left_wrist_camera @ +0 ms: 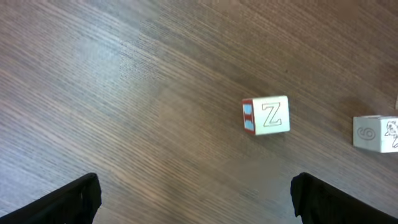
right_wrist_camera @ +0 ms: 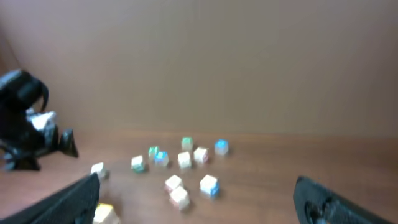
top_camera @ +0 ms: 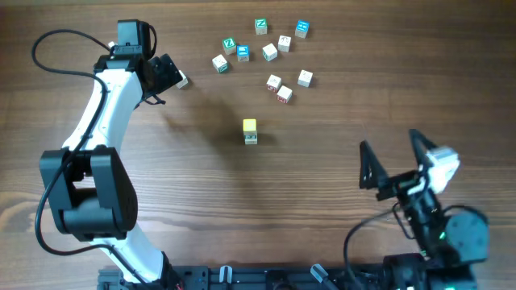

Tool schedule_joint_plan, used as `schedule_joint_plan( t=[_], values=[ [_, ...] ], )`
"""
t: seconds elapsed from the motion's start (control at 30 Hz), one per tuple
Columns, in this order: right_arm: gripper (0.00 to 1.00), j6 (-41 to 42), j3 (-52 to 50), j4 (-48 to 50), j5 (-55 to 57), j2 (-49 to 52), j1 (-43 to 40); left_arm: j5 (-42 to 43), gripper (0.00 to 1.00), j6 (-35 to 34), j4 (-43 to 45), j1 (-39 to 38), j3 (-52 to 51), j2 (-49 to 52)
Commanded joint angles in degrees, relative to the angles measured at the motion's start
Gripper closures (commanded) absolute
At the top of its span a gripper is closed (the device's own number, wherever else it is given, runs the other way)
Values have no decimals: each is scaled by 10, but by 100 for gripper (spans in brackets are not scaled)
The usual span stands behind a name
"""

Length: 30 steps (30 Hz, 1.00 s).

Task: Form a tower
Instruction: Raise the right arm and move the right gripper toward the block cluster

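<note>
**Tower** (top_camera: 250, 130): a short column of small wooden letter cubes, with a yellow cube on a pale green-marked one. It stands near the middle of the dark wood-grain table (top_camera: 322, 217). Only two cubes show. The long axis is upright, so the overhead view sees it almost end-on. Task looks barely begun.

**Loose cubes** (top_camera: 269, 53): a scatter of pale wooden cubes with green, blue and red marks, on the far side of the tower and well apart from it.

**Left gripper** (top_camera: 171, 77): fingers wide apart, holding nothing, poised over the Z cube (left_wrist_camera: 266, 116), a lone pale wooden cube with a black Z and a red side. The cube lies ahead of the fingers, not between them (another pale cube (left_wrist_camera: 375, 133) sits at the wrist view's right edge).

**Right gripper** (top_camera: 389, 149): fingers also wide apart and empty, high over the right side of the table.

**Key relation:** the tower lies to the left gripper's right and back toward the robot, nearer the left gripper than the right.

**Judgement:** the left arm should take the Z cube, then come down along the tower's axis. Sideways contact could topple it.
</note>
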Motion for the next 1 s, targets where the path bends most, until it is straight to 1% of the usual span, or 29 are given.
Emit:
schedule_joint_plan(
  t=[0.0, 0.17, 0.2, 0.27, 0.37, 0.43, 0.47, 0.6, 0.67, 0.7, 0.77, 0.83, 0.87, 0.9, 0.97],
  values=[
    [0, 14, 157, -67, -12, 147, -1, -6, 0, 3, 1, 0, -5, 7],
    [0, 15, 426, -191, -77, 394, -1, -6, 0, 3, 1, 0, -5, 7],
    [0, 15, 489, -231, -89, 447, -1, -6, 0, 3, 1, 0, -4, 7],
    [0, 14, 639, -342, -92, 569, -1, -6, 0, 3, 1, 0, -5, 7],
    [0, 13, 782, -473, -92, 696, -1, -6, 0, 3, 1, 0, -5, 7],
    [0, 15, 815, -513, -92, 762, -1, -6, 0, 3, 1, 0, -5, 7],
    [0, 16, 814, -514, -92, 780, -1, -6, 0, 3, 1, 0, -4, 7],
    [0, 19, 813, -476, -93, 846, -1, -6, 0, 3, 1, 0, -5, 7],
    [0, 70, 812, -461, -118, 871, 2, -6, 0, 3, 1, 0, -5, 7],
    [2, 77, 812, -455, -124, 886, 8, -6, 0, 3, 1, 0, -4, 7],
    [11, 75, 812, -453, -110, 907, 26, -6, 0, 3, 1, 0, -5, 7],
    [21, 75, 812, -443, -55, 942, 66, -6, 0, 3, 1, 0, -4, 7],
    [25, 75, 812, -439, -27, 958, 84, -6, 0, 3, 1, 0, -4, 7],
    [31, 77, 812, -437, 4, 977, 105, -6, 0, 3, 1, 0, -5, 7],
    [32, 125, 812, -437, 15, 1015, 137, -6, 0, 3, 1, 0, -4, 7]
  ],
)
